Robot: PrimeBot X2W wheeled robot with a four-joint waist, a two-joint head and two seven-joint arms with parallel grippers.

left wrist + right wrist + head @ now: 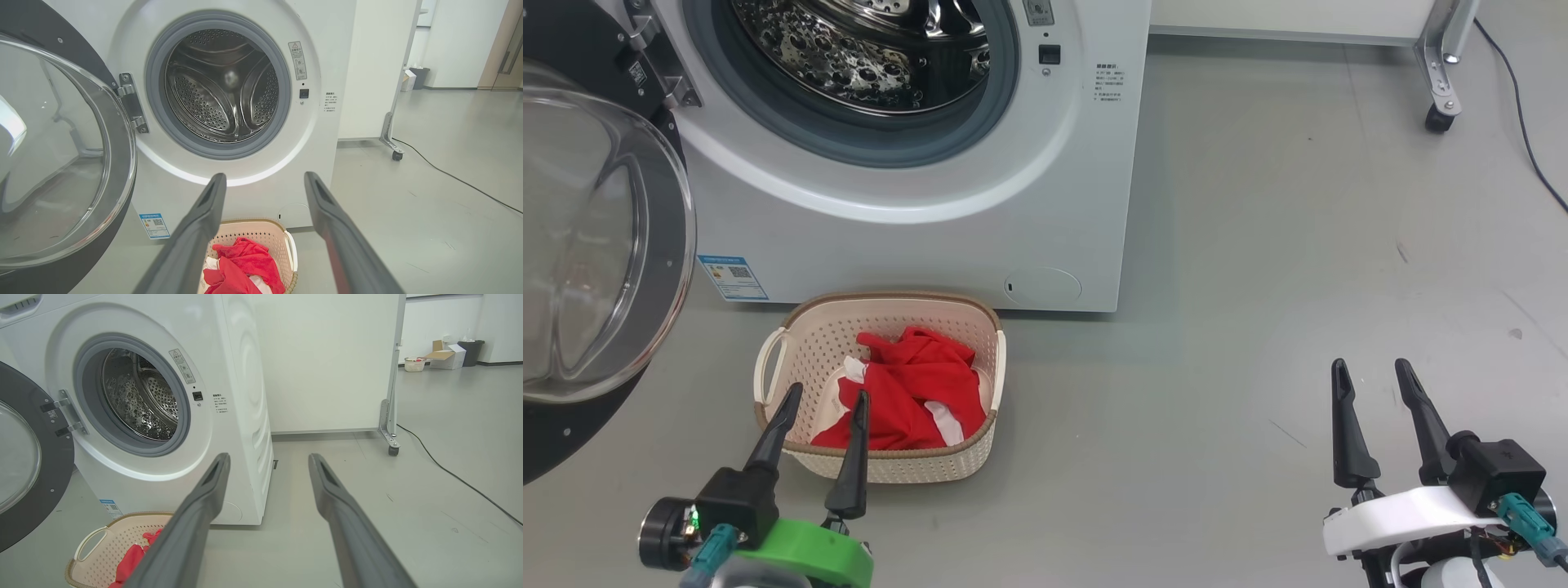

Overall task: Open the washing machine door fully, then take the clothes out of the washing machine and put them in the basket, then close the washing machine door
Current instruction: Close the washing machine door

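– Clothes (907, 392): where are they lying?
– You have them in the basket (890, 299), a red heap with white panels, piled from its middle to its near edge; the far left corner of its bottom shows cream plastic.
– Take me across from the left.
– At your far left the washing machine door (596, 245) stands wide open on its hinge, glass bowl bulging toward you. Next, your left gripper (827, 394) hangs above the basket's near edge, fingers spread apart with nothing between them, clear of the fabric.
– And the basket itself?
– It stands on the floor (1258, 286) just before the lower front edge of the washing machine (915, 237), below the round opening.
– The drum (222, 85)?
– You see its steel wall, holes and paddles all round, ringed by the grey seal (155, 81).
– Right side?
– Your right gripper (1371, 365) hovers over the floor, well apart from the machine's right front corner, jaws likewise wide and holding nothing. Far back in the right wrist view sit a small pale basket (414, 364), a cardboard box (447, 357) and a dark bin (470, 350); what they hold is too small to tell.
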